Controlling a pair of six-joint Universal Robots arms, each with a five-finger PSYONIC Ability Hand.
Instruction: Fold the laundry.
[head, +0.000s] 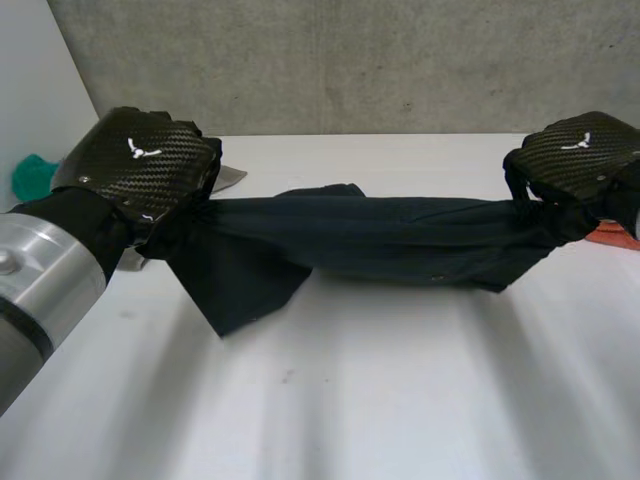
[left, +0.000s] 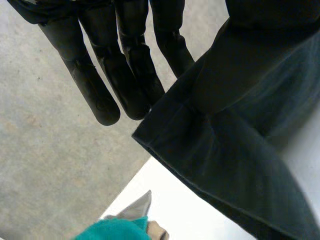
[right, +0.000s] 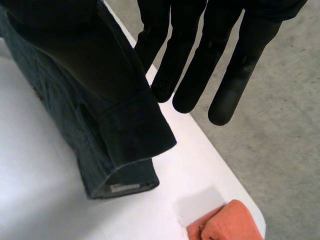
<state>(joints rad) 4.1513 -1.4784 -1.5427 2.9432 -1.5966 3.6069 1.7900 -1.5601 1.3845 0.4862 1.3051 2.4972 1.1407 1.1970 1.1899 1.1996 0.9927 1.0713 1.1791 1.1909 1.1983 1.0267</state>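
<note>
Laundry here is one dark navy, soft woven garment, strung in a sagging band between the two hands above the white table. One corner droops below the left hand. That hand's fingers are straight, the nearest ones against the fabric, and a hemmed fold beside them hangs over what seems to be the thumb. The right hand is the same: its fingers are extended and a cuffed end is draped beside them. The garment looks light, limp and likely to slide off, so pinching the hems at each end seems the safest hold. A teal cloth lies beyond the left fingertips and an orange cloth beyond the right fingertips.
</note>
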